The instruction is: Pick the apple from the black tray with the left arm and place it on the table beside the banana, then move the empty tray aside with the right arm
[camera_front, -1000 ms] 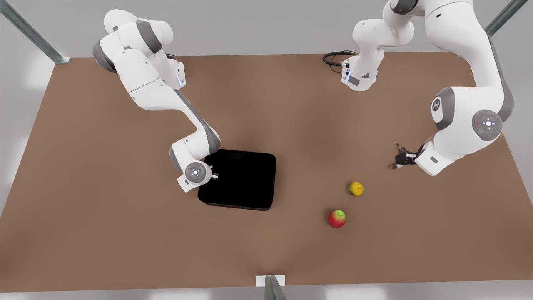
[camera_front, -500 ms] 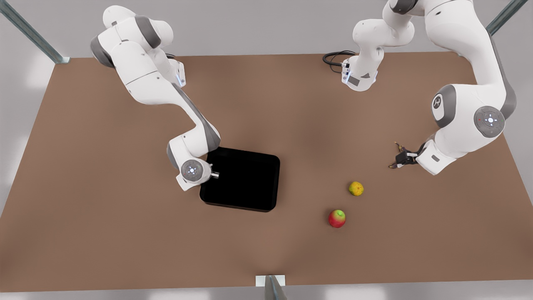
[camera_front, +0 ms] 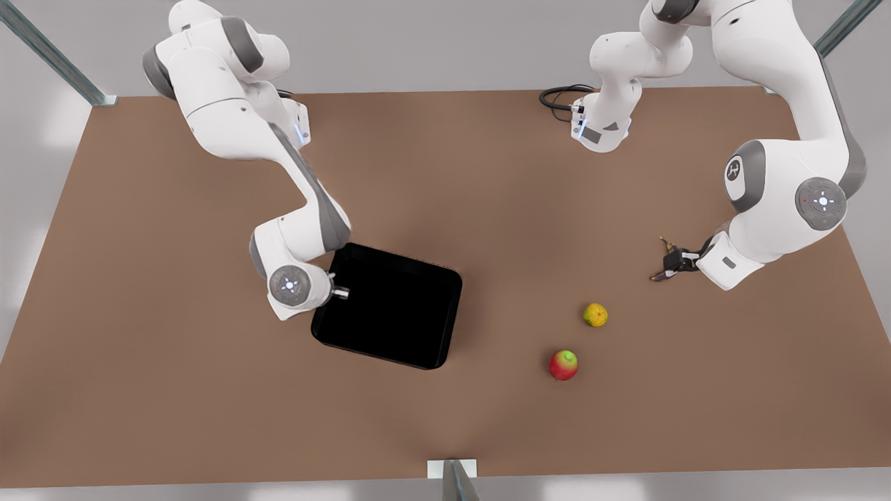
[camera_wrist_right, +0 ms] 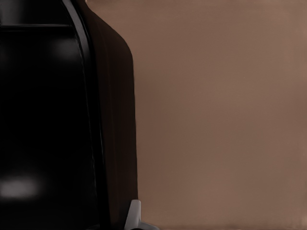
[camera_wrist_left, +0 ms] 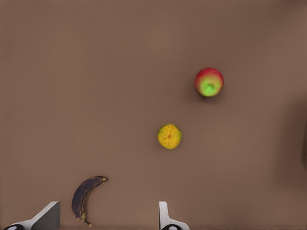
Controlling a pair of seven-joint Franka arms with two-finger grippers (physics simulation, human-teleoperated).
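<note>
The red apple (camera_front: 563, 364) (camera_wrist_left: 209, 82) lies on the brown table (camera_front: 445, 174), off the tray and toward the front view's right. The dark banana (camera_wrist_left: 84, 197) lies farther right, mostly under my left gripper (camera_front: 672, 264) (camera_wrist_left: 108, 223). That gripper hangs open above it with nothing held. The black tray (camera_front: 386, 306) (camera_wrist_right: 57, 120) is empty and is held skewed above the table. My right gripper (camera_front: 339, 293) is at the middle of the tray's side on the front view's left, shut on the rim. One of its fingers (camera_wrist_right: 134, 215) shows against the outer wall.
A yellow-orange round fruit (camera_front: 595, 314) (camera_wrist_left: 169, 136) lies between the apple and the banana. A black cable (camera_front: 560, 97) coils at the back by an arm base. Metal posts (camera_front: 56, 59) stand at the table's corners, and one (camera_front: 452, 480) stands at the front edge.
My right arm has carried the tray toward the front view's left and turned it askew. The left arm and the fruits have barely moved.
</note>
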